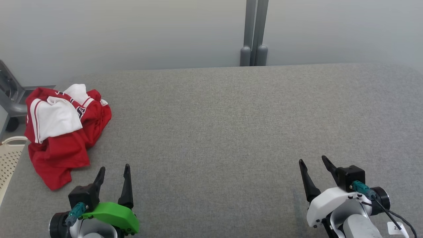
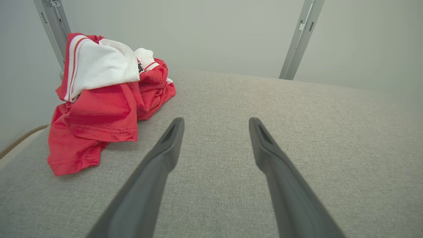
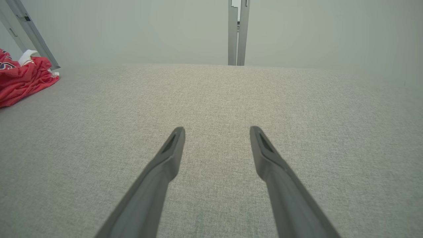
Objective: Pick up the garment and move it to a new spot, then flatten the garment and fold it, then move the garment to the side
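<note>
The garment (image 1: 62, 132) is a red and white jersey lying crumpled in a heap at the far left of the grey table (image 1: 231, 132). My left gripper (image 1: 114, 168) hovers near the front edge, just right of and nearer than the heap, open with nothing between its fingers. In the left wrist view the garment (image 2: 105, 105) lies up and to the left of the open left gripper (image 2: 216, 122). My right gripper (image 1: 312, 160) stands open at the front right, far from the cloth. The right wrist view has the garment (image 3: 23, 81) at the far left edge and the right gripper (image 3: 217, 131) open.
A cream perforated basket (image 1: 10, 158) sits off the table's left edge. A grey partition post (image 1: 11, 99) stands behind the heap. Grey partition posts (image 1: 254, 33) rise behind the table's far edge against a pale wall.
</note>
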### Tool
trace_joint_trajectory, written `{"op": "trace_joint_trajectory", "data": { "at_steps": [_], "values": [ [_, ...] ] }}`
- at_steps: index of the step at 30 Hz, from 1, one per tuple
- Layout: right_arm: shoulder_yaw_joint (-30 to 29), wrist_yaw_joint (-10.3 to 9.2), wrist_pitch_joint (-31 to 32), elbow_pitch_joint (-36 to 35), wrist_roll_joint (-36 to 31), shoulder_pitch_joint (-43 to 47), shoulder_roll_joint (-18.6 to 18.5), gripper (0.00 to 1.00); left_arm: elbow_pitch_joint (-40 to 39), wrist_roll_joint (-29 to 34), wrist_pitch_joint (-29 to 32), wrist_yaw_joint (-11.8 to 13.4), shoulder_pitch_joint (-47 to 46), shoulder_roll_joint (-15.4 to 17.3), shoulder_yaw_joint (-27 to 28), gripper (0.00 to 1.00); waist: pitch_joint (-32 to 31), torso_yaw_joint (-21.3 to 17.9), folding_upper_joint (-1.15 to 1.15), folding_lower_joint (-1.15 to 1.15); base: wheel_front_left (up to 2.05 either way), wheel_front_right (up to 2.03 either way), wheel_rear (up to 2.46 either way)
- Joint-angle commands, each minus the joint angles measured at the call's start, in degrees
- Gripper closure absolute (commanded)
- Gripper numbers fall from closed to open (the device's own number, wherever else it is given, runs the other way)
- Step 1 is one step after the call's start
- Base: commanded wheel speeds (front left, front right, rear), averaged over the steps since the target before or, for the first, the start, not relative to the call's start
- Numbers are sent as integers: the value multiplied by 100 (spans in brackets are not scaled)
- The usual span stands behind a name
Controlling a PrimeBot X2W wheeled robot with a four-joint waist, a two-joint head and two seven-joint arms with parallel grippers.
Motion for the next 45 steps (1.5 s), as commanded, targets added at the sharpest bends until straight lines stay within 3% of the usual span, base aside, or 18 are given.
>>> {"op": "trace_joint_trajectory", "data": {
  "at_steps": [1,25,36,45],
  "values": [
    [8,0,-47,28,-98,-97,-29,0,14,100,-62,36,-89,45,-5,0,-1,2,0,0,0,0,0],
    [-18,0,-136,133,-215,-96,-28,0,126,76,-98,118,-115,107,-35,0,1,153,0,0,0,0,0],
    [36,0,-269,48,50,-26,-26,0,-126,-71,85,215,85,139,14,0,-52,885,0,0,0,0,0],
    [205,0,-347,34,241,2,-26,0,-463,-165,432,308,240,351,98,0,-95,1589,0,0,0,0,0]
  ]
}}
